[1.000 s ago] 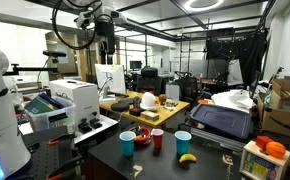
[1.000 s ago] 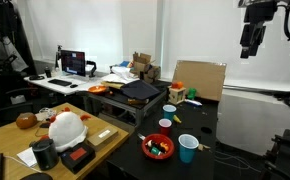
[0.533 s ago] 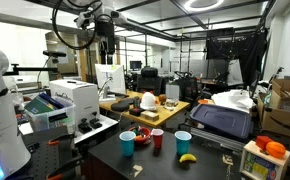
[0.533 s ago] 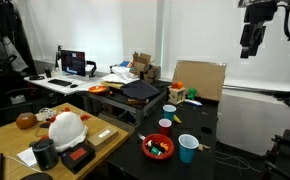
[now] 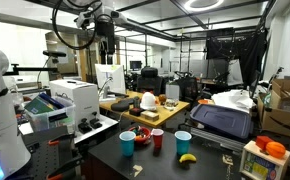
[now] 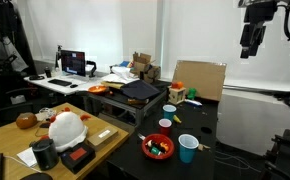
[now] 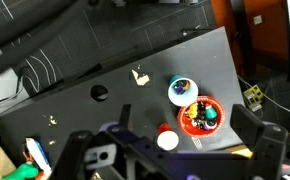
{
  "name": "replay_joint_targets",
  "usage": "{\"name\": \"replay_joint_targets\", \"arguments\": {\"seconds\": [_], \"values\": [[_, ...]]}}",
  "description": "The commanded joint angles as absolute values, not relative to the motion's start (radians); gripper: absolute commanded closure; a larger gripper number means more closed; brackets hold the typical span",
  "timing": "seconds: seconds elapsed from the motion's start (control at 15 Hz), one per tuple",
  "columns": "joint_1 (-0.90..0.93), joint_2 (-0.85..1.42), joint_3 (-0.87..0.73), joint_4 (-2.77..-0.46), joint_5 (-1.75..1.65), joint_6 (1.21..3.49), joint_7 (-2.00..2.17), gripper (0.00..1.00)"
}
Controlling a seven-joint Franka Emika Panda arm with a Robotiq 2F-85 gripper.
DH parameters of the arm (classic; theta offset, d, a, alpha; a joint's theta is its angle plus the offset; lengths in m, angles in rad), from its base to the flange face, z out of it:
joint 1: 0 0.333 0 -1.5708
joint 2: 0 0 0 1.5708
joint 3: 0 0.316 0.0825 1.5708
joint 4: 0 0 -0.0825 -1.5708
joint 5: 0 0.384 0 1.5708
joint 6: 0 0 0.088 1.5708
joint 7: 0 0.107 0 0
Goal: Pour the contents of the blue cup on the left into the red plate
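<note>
The blue cup (image 5: 127, 143) stands upright on the black table, at the left end of a row of cups. It also shows in an exterior view (image 6: 188, 148) and from above in the wrist view (image 7: 182, 91), with small coloured items inside. The red plate (image 5: 143, 134) (image 6: 157, 147) (image 7: 201, 116) lies right beside it and holds several small coloured pieces. My gripper (image 5: 106, 45) (image 6: 249, 45) hangs high above the table, open and empty. In the wrist view its fingers (image 7: 181, 128) frame the plate from far above.
A small red cup (image 5: 157, 139) (image 6: 166, 125) (image 7: 166, 139) and a paler light-blue cup (image 5: 183, 143) (image 6: 170, 111) stand in the same row. A banana (image 5: 187, 157) lies in front. A wooden table (image 5: 175, 107) with clutter stands behind.
</note>
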State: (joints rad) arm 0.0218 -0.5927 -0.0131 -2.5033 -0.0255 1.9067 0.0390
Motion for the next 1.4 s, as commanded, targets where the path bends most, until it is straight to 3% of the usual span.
{"name": "replay_joint_targets", "arguments": {"seconds": [0.0, 0.6, 1.33], "values": [[0.010, -0.590, -0.001, -2.502, -0.028, 1.913, 0.035, 0.00], [-0.027, -0.405, -0.003, -2.490, -0.015, 2.153, 0.120, 0.00], [-0.014, 0.058, -0.008, -2.376, 0.056, 2.320, 0.188, 0.00]]}}
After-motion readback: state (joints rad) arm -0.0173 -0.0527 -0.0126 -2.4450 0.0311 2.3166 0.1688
